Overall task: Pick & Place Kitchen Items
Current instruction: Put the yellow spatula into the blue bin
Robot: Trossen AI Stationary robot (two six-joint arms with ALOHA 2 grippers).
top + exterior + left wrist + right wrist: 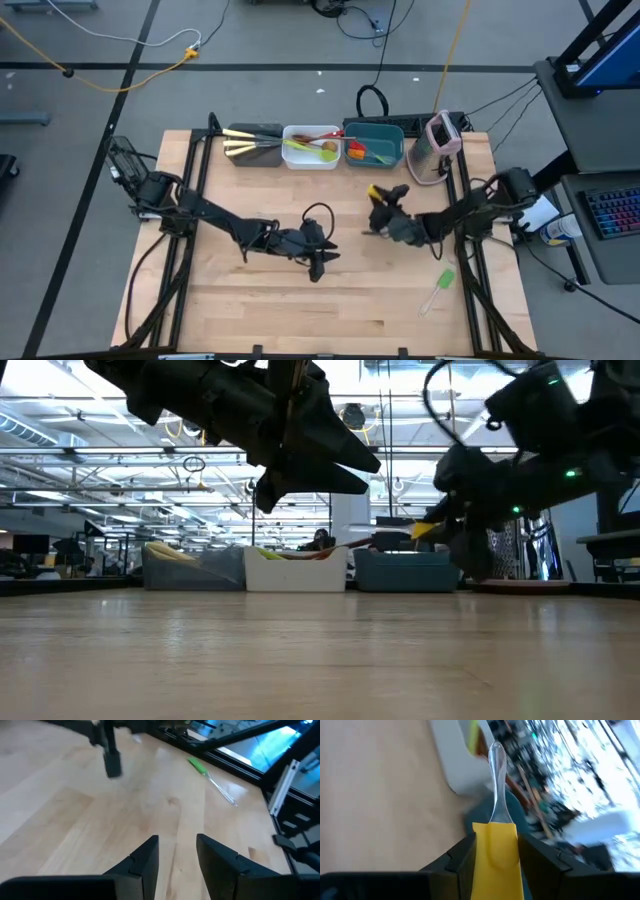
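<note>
Progress looks far along: most utensils already lie in the 3 tubs at the far edge of the bench point(250, 310), knives in the dark grey tub point(252, 145), spoons in the white tub point(311, 148), spatulas in the teal tub point(374, 141). The right claw point(495, 851) grips the yellow spatula point(494, 845) by its head, above the bench just in front of the teal tub (probably its destination). The left claw point(176, 854) hovers mid-bench, narrowly open and empty. The green spatula point(439, 288) remains alone near the right front.
</note>
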